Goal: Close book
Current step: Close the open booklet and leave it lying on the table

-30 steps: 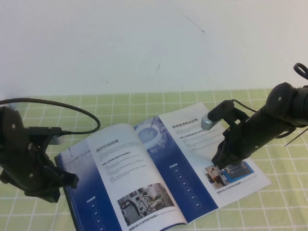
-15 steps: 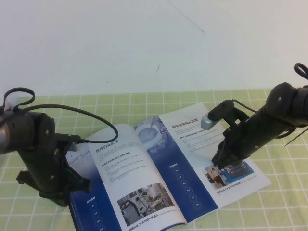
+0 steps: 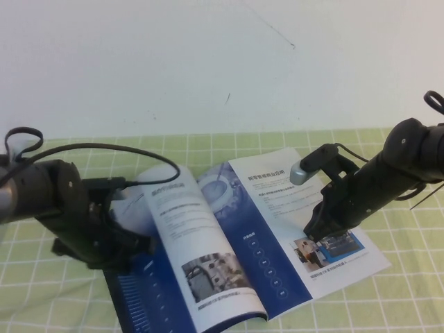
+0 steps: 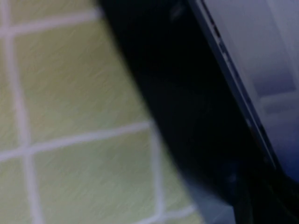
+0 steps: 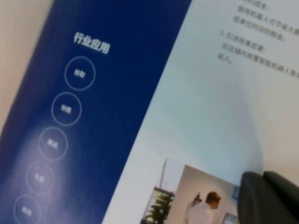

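Observation:
The open book [image 3: 270, 208] lies on the green checked cloth. My right gripper [image 3: 317, 233] rests shut on the lower part of its right page [image 5: 196, 107], its dark fingertips [image 5: 268, 198] pressed together beside a printed photo. My left gripper [image 3: 135, 244] sits at the book's left edge, tucked under the left page [image 3: 184, 229], which stands raised and tilted toward the spine. In the left wrist view, the book's underside [image 4: 266, 65] looms close above the cloth [image 4: 70, 93], with a dark blurred shape between them.
The green checked tablecloth [image 3: 402, 298] covers the table up to a white wall [image 3: 208, 62] behind. The left arm's black cable [image 3: 97, 147] arcs over the cloth behind the book. A loop of cable [image 3: 433, 100] shows at the far right.
My left arm has moved right, in under the book's left side. The left page has lifted and swung toward the spine. The right arm has not moved.

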Available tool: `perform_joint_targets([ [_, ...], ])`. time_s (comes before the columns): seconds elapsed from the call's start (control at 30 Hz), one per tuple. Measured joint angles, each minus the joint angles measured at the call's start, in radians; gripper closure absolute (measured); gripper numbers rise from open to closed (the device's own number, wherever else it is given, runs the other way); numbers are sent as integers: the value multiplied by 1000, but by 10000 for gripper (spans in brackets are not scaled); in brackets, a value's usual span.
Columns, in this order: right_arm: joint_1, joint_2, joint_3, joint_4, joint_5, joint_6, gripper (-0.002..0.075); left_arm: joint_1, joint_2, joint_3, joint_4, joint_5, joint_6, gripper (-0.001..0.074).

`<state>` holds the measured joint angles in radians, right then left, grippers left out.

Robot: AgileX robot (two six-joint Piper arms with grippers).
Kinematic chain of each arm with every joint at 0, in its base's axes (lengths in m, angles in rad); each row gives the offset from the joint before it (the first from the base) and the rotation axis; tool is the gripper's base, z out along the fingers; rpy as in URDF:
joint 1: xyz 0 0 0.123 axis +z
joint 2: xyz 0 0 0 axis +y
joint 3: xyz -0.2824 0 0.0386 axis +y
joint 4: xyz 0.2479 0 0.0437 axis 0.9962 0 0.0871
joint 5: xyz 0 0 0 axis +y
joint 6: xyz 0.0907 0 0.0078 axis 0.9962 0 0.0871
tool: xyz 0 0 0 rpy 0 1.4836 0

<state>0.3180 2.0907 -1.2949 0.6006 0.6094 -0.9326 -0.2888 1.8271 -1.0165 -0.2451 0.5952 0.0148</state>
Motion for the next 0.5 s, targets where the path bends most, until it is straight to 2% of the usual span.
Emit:
perform_joint_targets([
  [0.3, 0, 2, 0, 44, 0, 0, 729, -62, 24, 0, -429, -201, 295, 738],
  [0.5, -1, 0, -26, 18, 20, 6, 729, -99, 26, -10, -871, -259, 655, 738],
])
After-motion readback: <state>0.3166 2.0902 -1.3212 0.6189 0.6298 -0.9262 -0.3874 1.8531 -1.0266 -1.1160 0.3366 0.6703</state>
